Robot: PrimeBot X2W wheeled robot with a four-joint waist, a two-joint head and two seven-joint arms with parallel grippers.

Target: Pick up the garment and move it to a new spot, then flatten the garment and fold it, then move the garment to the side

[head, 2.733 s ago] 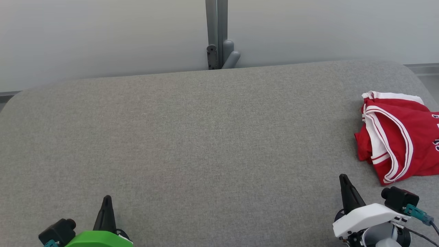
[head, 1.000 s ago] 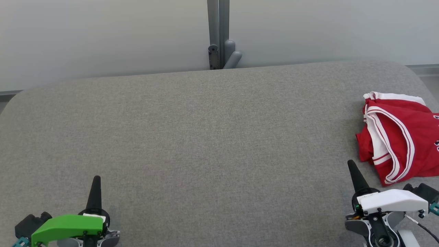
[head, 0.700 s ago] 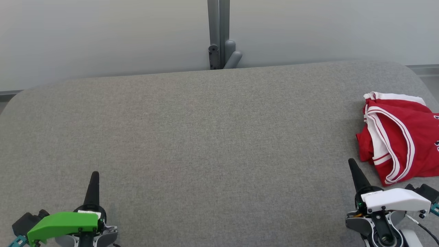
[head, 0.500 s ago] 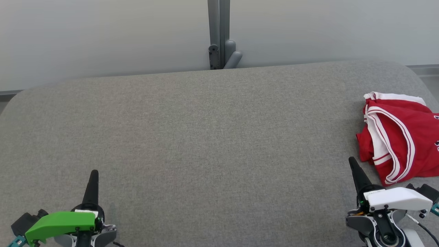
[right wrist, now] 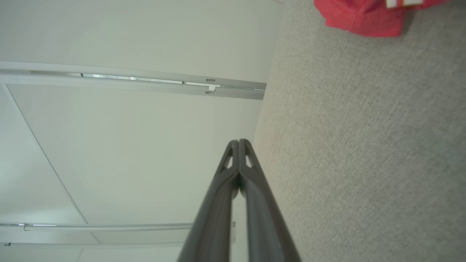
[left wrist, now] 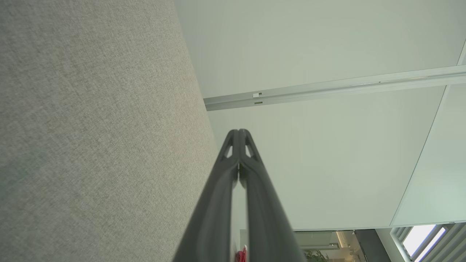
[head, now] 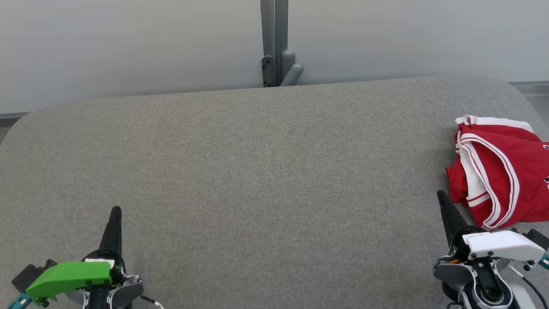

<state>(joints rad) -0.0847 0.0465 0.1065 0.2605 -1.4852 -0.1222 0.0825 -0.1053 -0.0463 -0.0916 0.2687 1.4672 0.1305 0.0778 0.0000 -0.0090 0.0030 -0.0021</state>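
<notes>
Lying folded on the bench (head: 257, 171), the jersey (head: 510, 171) sits near your right pincer (head: 440, 194) — pressed together, empty; your left pincer (head: 116, 209) — likewise pressed together — stands well apart.

One garment (head: 504, 171), red with white stripes, lies at the right edge of the table (head: 266, 163). There is one table, a single grey fabric-covered top with rounded far corners. Two grippers stand over its near edge: one left gripper (head: 115, 210) toward the near left corner and one right gripper (head: 441, 195) toward the near right corner. Each has two dark fingers (left wrist: 214, 218), four in all. One grey post (head: 274, 38) rises behind the middle of the far edge.
</notes>
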